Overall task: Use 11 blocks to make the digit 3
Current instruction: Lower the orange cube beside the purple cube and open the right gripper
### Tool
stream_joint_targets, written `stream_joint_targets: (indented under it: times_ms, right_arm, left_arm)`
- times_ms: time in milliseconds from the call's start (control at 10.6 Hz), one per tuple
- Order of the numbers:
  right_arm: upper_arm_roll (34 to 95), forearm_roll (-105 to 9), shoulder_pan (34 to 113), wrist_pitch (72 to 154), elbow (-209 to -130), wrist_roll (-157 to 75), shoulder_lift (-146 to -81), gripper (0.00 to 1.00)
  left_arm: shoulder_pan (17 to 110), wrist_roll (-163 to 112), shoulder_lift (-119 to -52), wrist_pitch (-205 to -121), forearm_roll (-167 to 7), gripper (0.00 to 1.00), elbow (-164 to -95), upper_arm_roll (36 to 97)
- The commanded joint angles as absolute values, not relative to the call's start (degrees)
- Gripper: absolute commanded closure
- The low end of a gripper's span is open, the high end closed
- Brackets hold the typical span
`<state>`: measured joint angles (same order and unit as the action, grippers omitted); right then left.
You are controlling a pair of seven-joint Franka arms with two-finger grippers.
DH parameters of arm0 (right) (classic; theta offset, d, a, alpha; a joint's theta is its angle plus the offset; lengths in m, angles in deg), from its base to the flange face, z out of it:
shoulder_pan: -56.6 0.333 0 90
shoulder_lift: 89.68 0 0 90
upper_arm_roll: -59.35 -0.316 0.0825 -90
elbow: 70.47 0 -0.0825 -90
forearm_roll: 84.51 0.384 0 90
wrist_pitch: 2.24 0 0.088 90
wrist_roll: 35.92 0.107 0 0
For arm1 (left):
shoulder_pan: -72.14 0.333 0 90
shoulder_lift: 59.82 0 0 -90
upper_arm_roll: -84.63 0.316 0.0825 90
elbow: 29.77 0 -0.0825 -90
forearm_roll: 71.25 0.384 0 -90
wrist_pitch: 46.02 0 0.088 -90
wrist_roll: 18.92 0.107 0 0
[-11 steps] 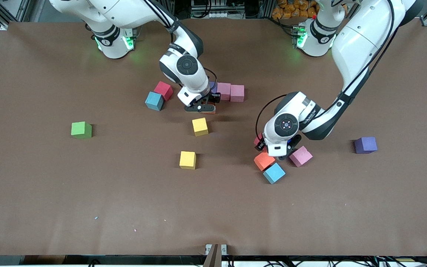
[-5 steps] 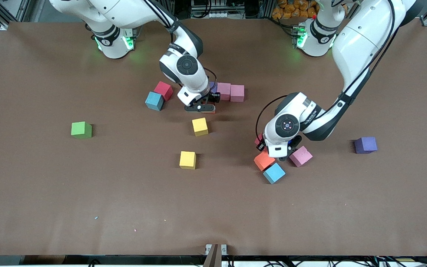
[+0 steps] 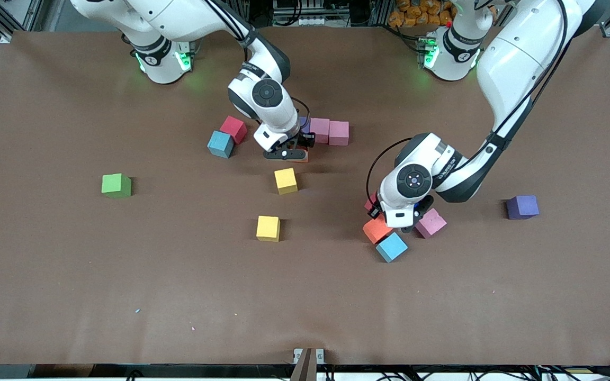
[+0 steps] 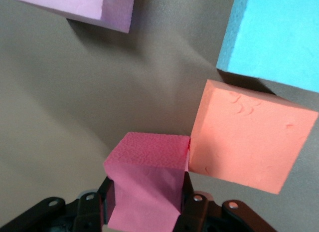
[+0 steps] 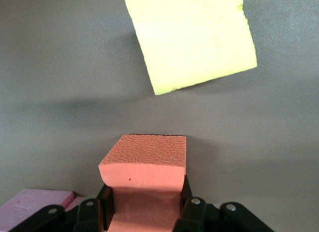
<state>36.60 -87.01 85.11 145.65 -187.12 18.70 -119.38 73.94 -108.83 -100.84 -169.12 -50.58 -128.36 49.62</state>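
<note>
The left gripper (image 3: 396,217) is down low by a little bunch of blocks toward the left arm's end of the table, and its jaws are squeezed onto a hot pink block (image 4: 147,184). That block touches the corner of an orange block (image 3: 375,231), with a blue block (image 3: 391,247) just beside it and nearer the front camera, and a pale pink block (image 3: 432,223) close by. The right gripper (image 3: 290,153) is down near the middle of the table, clamped on another orange block (image 5: 144,184). Right next to it, two pale pink blocks (image 3: 329,132) sit side by side, touching. A red block (image 3: 233,128) and a second blue block (image 3: 221,144) touch each other nearby. Two yellow blocks (image 3: 286,180) (image 3: 268,228) lie apart, nearer the front camera. A purple block (image 3: 522,206) sits alone toward the left arm's end, and a green cube (image 3: 116,185) alone toward the right arm's end. No writing on the blocks can be read.
</note>
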Motion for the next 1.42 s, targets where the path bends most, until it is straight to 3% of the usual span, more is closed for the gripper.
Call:
stream_joint_targets:
  times_ms: [0, 95, 379, 568, 757, 852, 1325]
  right_arm:
    - [36.76, -87.32, 85.78, 146.39, -187.01, 20.07, -119.83, 1.0]
    - [36.76, -87.41, 85.78, 146.39, -187.01, 19.98, -119.83, 1.0]
    - [36.76, -87.41, 85.78, 146.39, -187.01, 19.98, -119.83, 0.83]
    - [36.76, -87.41, 85.78, 146.39, -187.01, 19.98, -119.83, 0.39]
    - [36.76, -87.41, 85.78, 146.39, -187.01, 19.98, -119.83, 0.1]
    - [36.76, -87.41, 85.78, 146.39, -187.01, 19.98, -119.74, 0.0]
    - [36.94, -88.2, 85.17, 143.33, -185.61, 18.23, -117.38, 0.0]
  left_arm:
    - [74.16, -109.01, -100.6, -168.54, -49.28, 0.98, -128.03, 49.38]
    - [74.25, -108.92, -100.6, -168.54, -49.28, 0.98, -128.03, 49.38]
    - [74.25, -108.65, -100.52, -168.54, -49.1, 1.0, -127.77, 49.38]
    - [74.16, -108.65, -99.73, -168.46, -49.1, 1.0, -127.68, 49.38]
    - [74.34, -108.74, -98.94, -168.46, -49.19, 1.0, -127.68, 49.29]
    - [74.42, -108.74, -98.24, -168.37, -49.27, 1.0, -127.68, 49.21]
    - [74.51, -108.65, -95.16, -167.23, -49.63, 1.0, -127.51, 49.03]
